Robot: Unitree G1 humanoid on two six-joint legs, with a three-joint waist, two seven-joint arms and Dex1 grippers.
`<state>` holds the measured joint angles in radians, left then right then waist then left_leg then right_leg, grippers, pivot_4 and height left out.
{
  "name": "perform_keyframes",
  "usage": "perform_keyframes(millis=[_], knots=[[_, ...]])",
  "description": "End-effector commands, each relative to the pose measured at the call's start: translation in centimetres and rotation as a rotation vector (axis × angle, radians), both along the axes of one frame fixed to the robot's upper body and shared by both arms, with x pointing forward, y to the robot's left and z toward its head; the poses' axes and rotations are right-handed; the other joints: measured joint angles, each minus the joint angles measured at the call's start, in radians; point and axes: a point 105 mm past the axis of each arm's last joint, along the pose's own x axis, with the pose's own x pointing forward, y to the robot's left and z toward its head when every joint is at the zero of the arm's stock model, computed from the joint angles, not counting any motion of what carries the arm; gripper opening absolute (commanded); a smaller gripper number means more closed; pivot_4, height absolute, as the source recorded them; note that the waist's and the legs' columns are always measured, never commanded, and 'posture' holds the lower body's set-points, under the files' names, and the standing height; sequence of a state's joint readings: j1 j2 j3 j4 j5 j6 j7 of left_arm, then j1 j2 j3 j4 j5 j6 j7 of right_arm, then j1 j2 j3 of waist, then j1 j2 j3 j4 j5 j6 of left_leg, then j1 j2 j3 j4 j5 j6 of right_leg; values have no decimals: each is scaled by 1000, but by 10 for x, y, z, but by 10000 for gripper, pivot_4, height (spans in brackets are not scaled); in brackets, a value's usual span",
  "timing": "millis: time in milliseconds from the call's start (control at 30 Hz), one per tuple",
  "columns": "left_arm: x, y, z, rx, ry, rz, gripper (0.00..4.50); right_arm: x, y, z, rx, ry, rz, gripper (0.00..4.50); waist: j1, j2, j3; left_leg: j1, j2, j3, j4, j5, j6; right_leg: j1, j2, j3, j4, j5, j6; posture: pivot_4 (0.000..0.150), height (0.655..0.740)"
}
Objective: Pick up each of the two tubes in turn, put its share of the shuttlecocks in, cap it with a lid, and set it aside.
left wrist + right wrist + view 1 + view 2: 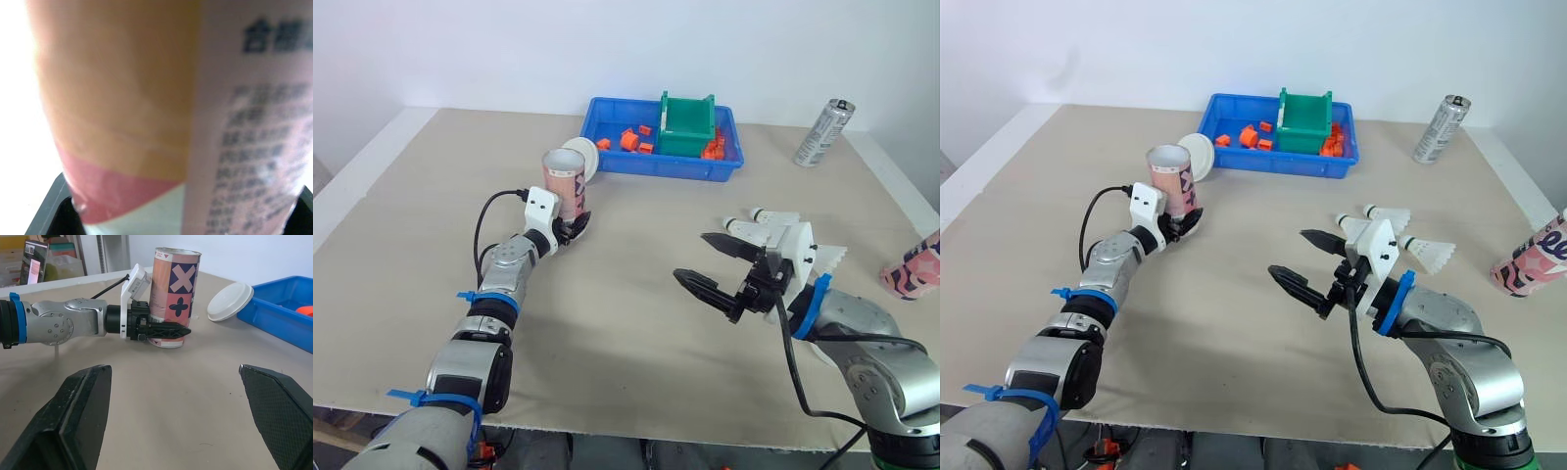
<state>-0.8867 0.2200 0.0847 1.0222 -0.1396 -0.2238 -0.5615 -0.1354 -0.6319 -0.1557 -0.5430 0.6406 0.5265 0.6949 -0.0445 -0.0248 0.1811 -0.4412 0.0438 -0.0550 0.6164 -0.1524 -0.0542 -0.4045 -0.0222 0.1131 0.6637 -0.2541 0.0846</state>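
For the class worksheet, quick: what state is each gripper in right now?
Left gripper: closed on the tube.
Right gripper: open, holding nothing.

Glossy printed paper tube (pixel 175 296) — matt tabletop (pixel 636 333)

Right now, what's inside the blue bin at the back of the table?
The blue bin holds a green bin and small orange pieces on either side of it. The green bin's walls hide its own floor and anything behind it.
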Motion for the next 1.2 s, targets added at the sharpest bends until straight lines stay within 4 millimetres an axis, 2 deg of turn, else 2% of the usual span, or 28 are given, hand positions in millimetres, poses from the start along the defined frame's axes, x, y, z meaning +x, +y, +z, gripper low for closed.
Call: perform_keyframes(millis=[33, 200, 300, 367, 433, 567, 633, 733, 800, 967, 1200], knots=[[2, 6, 24, -5, -90, 4, 31237, -2, 1, 9, -15, -45, 8, 45000, 0, 0, 0, 0, 0, 0, 0, 0, 0, 0, 0, 0, 0, 0, 0, 1500, 7355], [-2, 9, 34, 63, -129, -49, 31237, 4, -12, 3, -33, -32, -79, 45000, 0, 0, 0, 0, 0, 0, 0, 0, 0, 0, 0, 0, 0, 0, 0, 1500, 7355], [-18, 4, 48, 221, -143, -263, 31237, 7, -29, -1, -49, -23, -186, 45000, -1, 0, 0, 0, 0, 0, 0, 0, 0, 0, 0, 0, 0, 0, 0, 1500, 7355], [-34, 3, 50, 349, -130, -428, 31237, 5, -37, -2, -58, -26, -228, 45000, -1, 0, 0, -1, 0, 0, -1, 0, 0, -1, 0, 0, 0, 0, -1, 1500, 7355], [-49, 7, 51, 475, -100, -567, 31237, 6, -45, -3, -67, -28, -276, 45000, -1, 0, 0, -1, 0, 0, -1, 0, -1, -1, 0, 0, 0, -1, -2, 1500, 7355], [-72, 15, 62, 616, -34, -748, 31237, 13, -62, -11, -92, -18, -385, 45000, -2, 0, 0, 0, 1, 0, -1, 0, -1, -1, 0, -1, 0, -3, -6, 1500, 7355], [-83, 19, 61, 720, -21, -834, 31237, 19, -70, -20, -100, 17, -438, 45000, -3, 0, 0, 0, 2, 0, -1, 0, -1, -1, 0, -1, 1, -4, -8, 1500, 7355], [-98, 25, 46, 872, 45, -958, 31237, 43, -83, -45, -139, 43, -578, 45000, -3, 0, 0, 0, 2, 1, -1, 0, -1, -1, 0, -1, 1, -3, -9, 1500, 7355], [-104, 23, 40, 886, 71, -999, 31237, 53, -89, -48, -146, 34, -624, 45000, -3, 0, 0, 1, 2, 1, 0, 0, 0, -1, 0, -1, 1, -3, -10, 1500, 7355], [-120, 14, 28, 882, 111, -1094, 31237, 70, -92, -51, -105, 35, -617, 45000, -3, 1, 0, 0, 2, 1, 0, 0, 0, -2, 0, -1, 1, -3, -9, 1500, 7355], [-128, 21, 14, 930, 198, -1122, 31237, 94, -96, -59, -112, 43, -619, 45000, -4, 1, 1, 0, 3, 0, -1, 0, 1, -2, 2, -1, 2, -3, -6, 1500, 7355]])
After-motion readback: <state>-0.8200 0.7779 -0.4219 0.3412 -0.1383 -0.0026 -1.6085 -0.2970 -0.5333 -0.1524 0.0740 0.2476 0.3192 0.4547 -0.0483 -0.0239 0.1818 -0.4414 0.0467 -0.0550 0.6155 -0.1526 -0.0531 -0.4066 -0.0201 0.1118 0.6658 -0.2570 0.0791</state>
